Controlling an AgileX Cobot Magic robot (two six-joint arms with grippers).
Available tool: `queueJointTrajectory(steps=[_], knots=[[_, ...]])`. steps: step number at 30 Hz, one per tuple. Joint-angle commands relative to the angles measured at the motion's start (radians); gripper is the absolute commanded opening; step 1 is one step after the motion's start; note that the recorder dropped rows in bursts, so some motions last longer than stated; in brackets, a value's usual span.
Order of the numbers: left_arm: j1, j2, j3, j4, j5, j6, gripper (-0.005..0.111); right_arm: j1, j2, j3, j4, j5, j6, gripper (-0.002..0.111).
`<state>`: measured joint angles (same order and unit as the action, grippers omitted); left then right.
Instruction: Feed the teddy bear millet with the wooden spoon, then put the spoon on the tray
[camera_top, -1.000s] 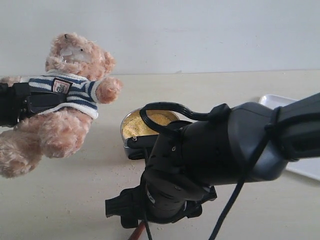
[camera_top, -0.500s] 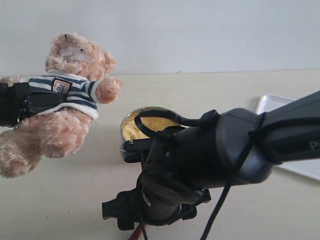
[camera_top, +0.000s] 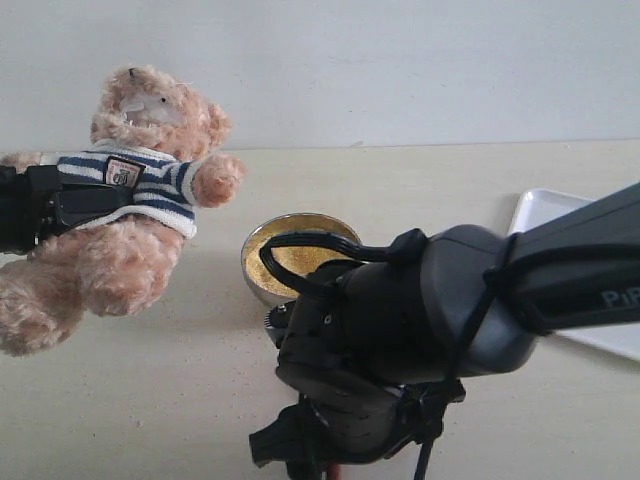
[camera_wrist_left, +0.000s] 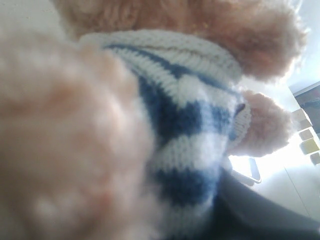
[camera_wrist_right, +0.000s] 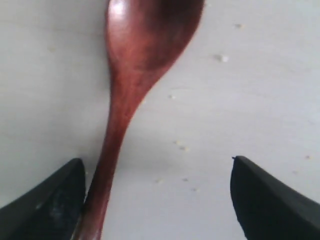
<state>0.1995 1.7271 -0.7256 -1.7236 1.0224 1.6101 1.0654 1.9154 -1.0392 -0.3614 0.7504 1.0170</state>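
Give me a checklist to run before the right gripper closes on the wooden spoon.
1. Right gripper open: ok, its fingers are spread apart.
2. Wooden spoon lying flat on the table: ok.
3. Spoon centred between the fingers: not ok, the handle lies close beside one finger.
4. Teddy bear held: ok, the left gripper clamps its striped shirt.
5. Millet in the bowl: ok.
6. Tray ready for the spoon: cannot tell, the right arm hides most of it.
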Motion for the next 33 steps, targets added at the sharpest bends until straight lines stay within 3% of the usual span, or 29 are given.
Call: queueJointTrajectory(steps=[1,12,17,21,26,30,33], knots=[[0.0,-0.014,0.006,-0.02,0.022,0.007,0.005,-0.014,0.0,0.001,-0.073,0.121,-0.041,0.077],[0.0,-0.014,0.006,0.003,0.022,0.007,0.005,-0.093,-0.157,0.039,-0.107,0.02,-0.248,0.077],[0.0,-0.014,0.006,0.008,0.022,0.007,0.005,-0.093,-0.359,0.235,-0.087,-0.112,-0.243,0.077],[0.0,-0.014,0.006,0.008,0.022,0.007,0.005,-0.091,-0.564,0.494,-0.086,-0.365,-0.141,0.077],[0.0,-0.014,0.006,0.005,0.022,0.007,0.005,-0.091,-0.737,0.747,-0.098,-0.904,-0.154,0.077],[0.0,-0.014,0.006,0.005,0.022,0.014,0.005,-0.091,-0.727,0.819,-0.031,-0.948,-0.318,0.077],[0.0,-0.014,0.006,0.005,0.022,0.014,0.005,-0.091,-0.686,0.837,0.207,-0.995,-0.538,0.076]])
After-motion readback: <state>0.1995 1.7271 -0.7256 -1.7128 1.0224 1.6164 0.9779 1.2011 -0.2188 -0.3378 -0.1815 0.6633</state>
